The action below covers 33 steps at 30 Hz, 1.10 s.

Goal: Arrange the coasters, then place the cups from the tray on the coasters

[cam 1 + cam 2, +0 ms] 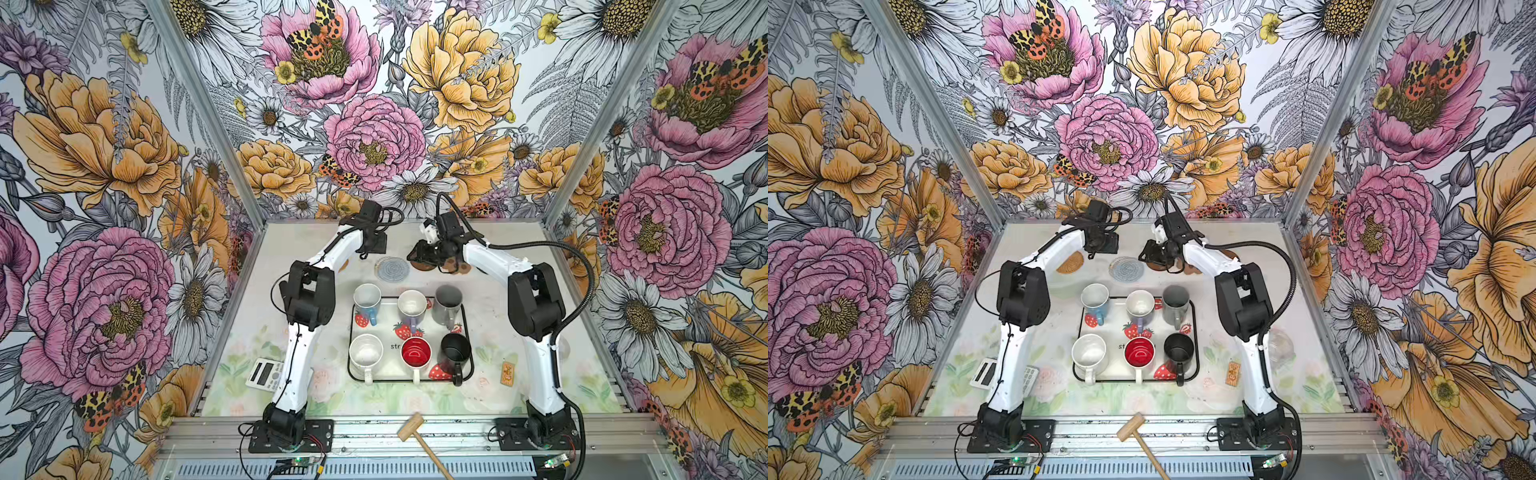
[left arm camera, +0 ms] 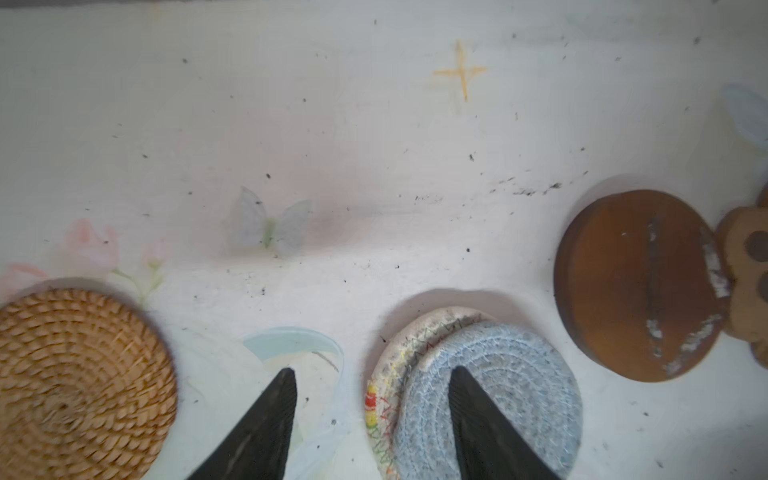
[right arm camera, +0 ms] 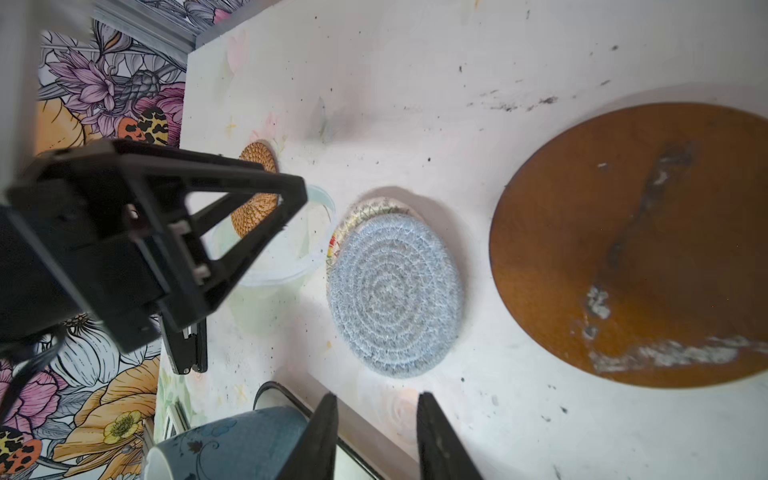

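Our left gripper [image 2: 372, 369] hangs half-open and empty over the grey-blue coaster [image 2: 519, 374], which overlaps the beige coaster [image 2: 399, 357]; we judge it means to separate them. Our right gripper [image 3: 377, 395], narrowly parted, holds nothing, and the cups [image 1: 415, 352] sit on the tray [image 1: 392, 370].

On my feed a white calculator [image 1: 264, 374] lies near the left edge of the pastel flower-printed table cover [image 1: 415, 401]. A small orange rectangular tag [image 1: 507, 372] lies flat toward the right side, well apart from it. A wooden mallet [image 1: 411, 428] rests on the aluminium rail [image 1: 457, 434] along the near edge, its handle slanting toward me. Bold floral wallpaper [image 1: 104, 166] covers the three walls, and up close I can make out an orange cross [image 2: 460, 71] drawn on the cover and a faint printed butterfly [image 2: 270, 226].
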Tool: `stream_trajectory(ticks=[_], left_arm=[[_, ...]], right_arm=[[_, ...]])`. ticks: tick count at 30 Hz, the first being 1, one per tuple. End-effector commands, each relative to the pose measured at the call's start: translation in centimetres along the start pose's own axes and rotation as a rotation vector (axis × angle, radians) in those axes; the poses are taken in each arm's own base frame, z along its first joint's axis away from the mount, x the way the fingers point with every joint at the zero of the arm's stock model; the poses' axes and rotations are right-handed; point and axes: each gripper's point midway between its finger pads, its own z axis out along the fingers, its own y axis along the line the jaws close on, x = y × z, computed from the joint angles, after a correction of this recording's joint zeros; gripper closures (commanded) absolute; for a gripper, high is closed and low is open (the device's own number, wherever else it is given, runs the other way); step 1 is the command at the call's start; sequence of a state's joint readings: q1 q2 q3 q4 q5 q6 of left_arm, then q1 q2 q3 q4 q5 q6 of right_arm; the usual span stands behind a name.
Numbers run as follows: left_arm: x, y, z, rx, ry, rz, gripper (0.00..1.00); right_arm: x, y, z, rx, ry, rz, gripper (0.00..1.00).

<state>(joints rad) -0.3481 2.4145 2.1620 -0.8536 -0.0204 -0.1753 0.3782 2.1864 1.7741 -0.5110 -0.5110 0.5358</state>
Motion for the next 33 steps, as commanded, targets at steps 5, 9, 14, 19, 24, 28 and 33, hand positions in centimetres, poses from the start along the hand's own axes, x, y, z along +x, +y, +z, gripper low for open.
stream_trajectory(ticks=[5,9,14,19,24,28,33], left_arm=[[-0.3,-1.3,0.9,0.055,0.005,0.0,0.41],[0.3,-0.9,1.7,0.037,0.02,-0.002,0.41],[1.1,-0.2,2.5,0.018,0.043,-0.014,0.41],[1.7,0.4,2.9,-0.003,0.058,-0.007,0.42],[2.3,1.8,2.9,-0.039,0.071,-0.005,0.43],[2.9,2.9,3.2,-0.066,0.087,-0.009,0.44],[3.6,3.5,3.5,-0.078,0.105,-0.009,0.45]], right_arm=[[3.1,-2.2,1.5,0.008,0.101,0.028,0.64],[3.9,-2.9,2.3,0.012,0.127,0.046,0.63],[4.7,-3.6,3.4,0.012,0.153,0.064,0.62],[5.1,-3.8,4.3,0.008,0.17,0.074,0.6],[5.1,-3.9,5.0,0.005,0.178,0.08,0.58],[4.9,-3.8,5.6,-0.005,0.179,0.088,0.58],[4.4,-3.2,6.3,-0.022,0.176,0.09,0.57]])
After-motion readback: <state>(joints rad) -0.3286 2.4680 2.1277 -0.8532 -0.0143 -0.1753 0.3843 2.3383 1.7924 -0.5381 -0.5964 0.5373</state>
